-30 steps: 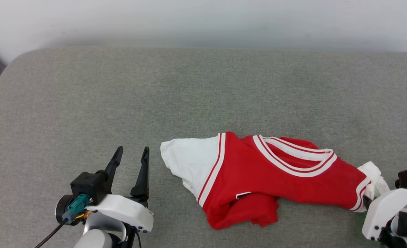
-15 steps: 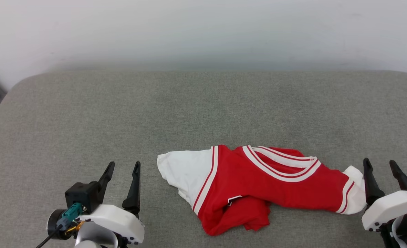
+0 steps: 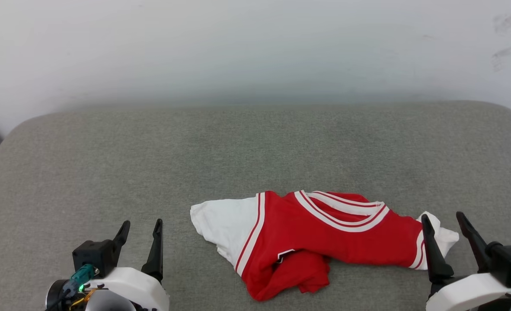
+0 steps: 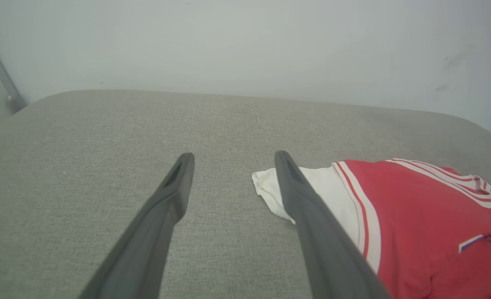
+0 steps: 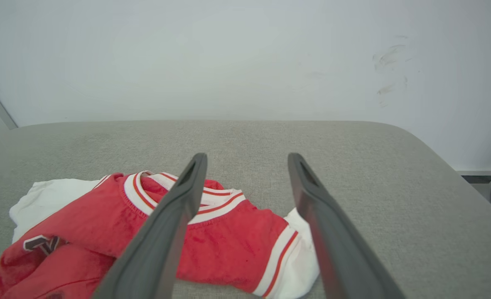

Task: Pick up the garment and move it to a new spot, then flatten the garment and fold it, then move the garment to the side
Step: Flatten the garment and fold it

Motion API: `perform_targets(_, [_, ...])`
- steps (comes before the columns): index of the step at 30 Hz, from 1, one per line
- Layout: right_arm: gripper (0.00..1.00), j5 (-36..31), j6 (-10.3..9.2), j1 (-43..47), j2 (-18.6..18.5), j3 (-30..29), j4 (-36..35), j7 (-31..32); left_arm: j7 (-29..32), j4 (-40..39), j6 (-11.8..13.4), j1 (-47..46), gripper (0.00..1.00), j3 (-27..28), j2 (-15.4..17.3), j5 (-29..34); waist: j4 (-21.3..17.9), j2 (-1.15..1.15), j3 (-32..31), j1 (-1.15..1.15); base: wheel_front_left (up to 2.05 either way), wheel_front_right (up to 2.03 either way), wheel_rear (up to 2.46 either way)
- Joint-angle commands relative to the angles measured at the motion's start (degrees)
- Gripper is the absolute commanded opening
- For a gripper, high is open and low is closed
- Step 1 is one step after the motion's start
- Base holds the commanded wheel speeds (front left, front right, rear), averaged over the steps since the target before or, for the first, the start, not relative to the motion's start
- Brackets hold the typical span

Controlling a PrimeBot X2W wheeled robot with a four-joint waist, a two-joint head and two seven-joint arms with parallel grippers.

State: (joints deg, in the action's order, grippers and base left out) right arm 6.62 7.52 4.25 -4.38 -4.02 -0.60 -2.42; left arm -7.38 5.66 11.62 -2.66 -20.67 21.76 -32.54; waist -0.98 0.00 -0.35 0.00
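On the grey padded surface (image 3: 255, 147), toward its near edge, the garment (image 3: 324, 237) lies rumpled with its long axis running left to right and its collar toward the far wall. The left end effector (image 3: 142, 222) and the right end effector (image 3: 442, 215) flank its white sleeves, fingers apart and empty, probably placed to spread it flat.

The left claw (image 3: 142, 222) and right claw (image 3: 442, 215) have long, tapering dark fingers (image 3: 156, 246) on glossy white shells (image 3: 130, 283). A black block (image 3: 93, 255) with a teal connector (image 3: 81, 273) sits at the left shell's ten o'clock.
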Motion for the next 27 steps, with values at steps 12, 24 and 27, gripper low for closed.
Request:
perform_targets(12, [1.00, 0.2, -0.05, 0.1, 1.4, 1.3, -8.9, 2.4, 15.5, 4.4, -7.1, -14.8, 1.00, -3.7, 3.5, -2.5, -3.1, 0.00, 6.5, 0.00, 0.00, 0.00, 0.00])
perform_targets(24, [1.00, 0.6, -0.05, -3.9, 1.6, 1.7, -8.8, 0.8, 44.0, 10.8, -11.3, -27.4, 1.00, -7.5, 7.0, -9.2, -5.7, 0.00, 16.8, 0.00, 0.00, 0.00, 0.00])
perform_targets(27, [1.00, 1.1, -0.05, -4.8, 1.6, 1.8, -7.9, 0.2, 48.4, 13.0, -11.9, -27.8, 1.00, -8.5, 7.1, -10.6, -6.3, 0.00, 18.1, 0.00, 0.00, 0.00, 0.00])
